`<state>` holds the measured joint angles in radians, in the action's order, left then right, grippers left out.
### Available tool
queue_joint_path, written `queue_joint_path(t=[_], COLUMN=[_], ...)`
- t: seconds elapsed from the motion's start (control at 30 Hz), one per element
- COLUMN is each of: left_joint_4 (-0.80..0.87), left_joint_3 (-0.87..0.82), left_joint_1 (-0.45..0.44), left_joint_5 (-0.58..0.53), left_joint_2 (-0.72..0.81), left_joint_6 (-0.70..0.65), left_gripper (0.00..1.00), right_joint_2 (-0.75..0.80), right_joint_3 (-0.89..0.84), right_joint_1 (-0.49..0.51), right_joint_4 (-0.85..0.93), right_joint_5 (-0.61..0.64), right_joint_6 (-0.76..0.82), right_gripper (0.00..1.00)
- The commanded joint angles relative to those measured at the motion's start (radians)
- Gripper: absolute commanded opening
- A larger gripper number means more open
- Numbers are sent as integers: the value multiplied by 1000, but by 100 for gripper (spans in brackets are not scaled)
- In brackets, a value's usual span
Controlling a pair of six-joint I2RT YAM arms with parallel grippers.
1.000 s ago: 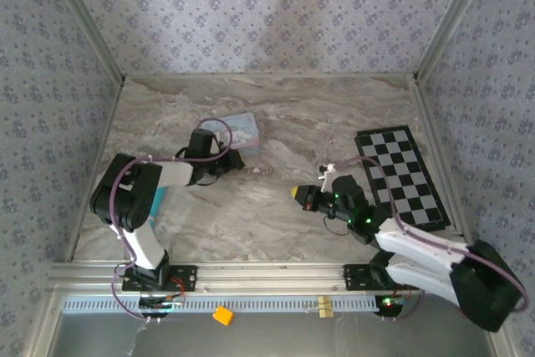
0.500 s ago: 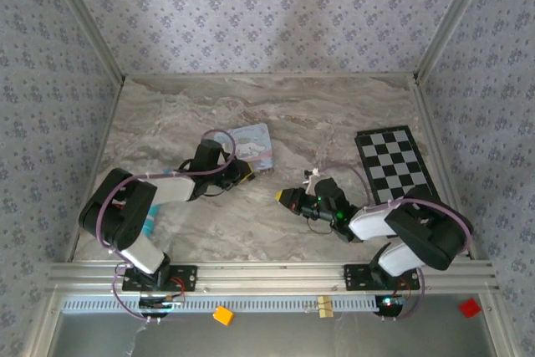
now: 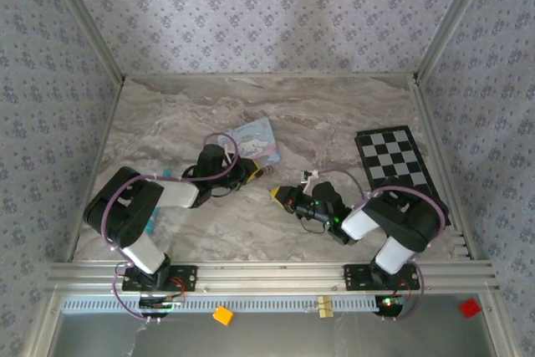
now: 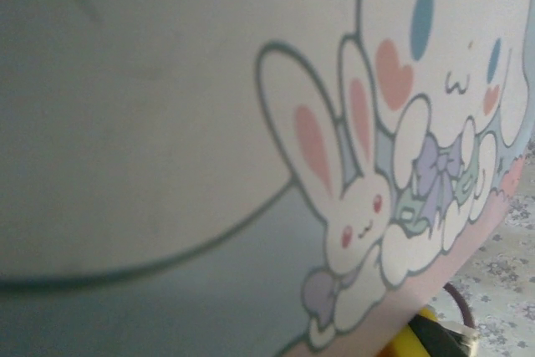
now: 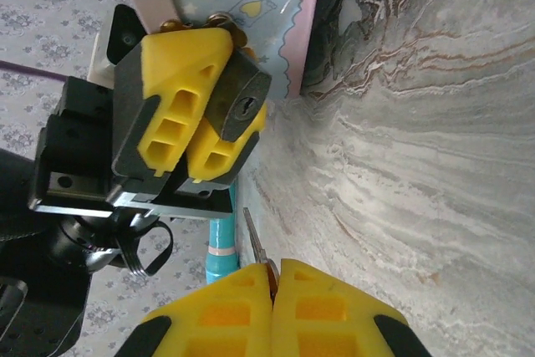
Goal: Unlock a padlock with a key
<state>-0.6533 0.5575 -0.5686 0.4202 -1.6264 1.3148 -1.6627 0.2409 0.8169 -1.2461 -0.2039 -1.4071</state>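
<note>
In the right wrist view the padlock (image 5: 240, 106) is a small black block with its keyhole facing the camera. It is pinched between the yellow fingers (image 5: 175, 94) of my left gripper (image 3: 250, 171), which is shut on it just in front of the tin. At the bottom of that view my right gripper (image 5: 274, 272) is shut on the key (image 5: 254, 242). The key's thin metal blade sticks out toward the padlock, a short gap below it and apart from it. From above, my right gripper (image 3: 277, 194) sits just right of the left one.
The pale blue cartoon tin (image 3: 256, 139) stands tilted right behind the left gripper, very close to the left wrist camera (image 4: 251, 123). A checkerboard (image 3: 399, 169) lies at the right. A teal pen (image 5: 219, 250) lies on the marble near the left arm.
My right gripper has swung left with the key, toward the left gripper. The left gripper has shifted right with the padlock, and the tin has moved right and tilted.
</note>
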Motion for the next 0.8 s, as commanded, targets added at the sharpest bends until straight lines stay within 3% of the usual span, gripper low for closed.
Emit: queue_joint_path(t=[0.0, 0.77], left_joint_4=[-89, -144], left_joint_3=[-8, -35], left_joint_1=[-10, -11], left_joint_5=[42, 55], left_joint_2=[-6, 0], left_joint_6=[53, 62], left_gripper=[0, 0], right_joint_2=[-58, -92], right_joint_3=[-10, 72], right_joint_1=[3, -68], right_joint_4=[-146, -147], right_joint_5=[22, -61], right_joint_6=[-58, -96], right_gripper=[0, 0])
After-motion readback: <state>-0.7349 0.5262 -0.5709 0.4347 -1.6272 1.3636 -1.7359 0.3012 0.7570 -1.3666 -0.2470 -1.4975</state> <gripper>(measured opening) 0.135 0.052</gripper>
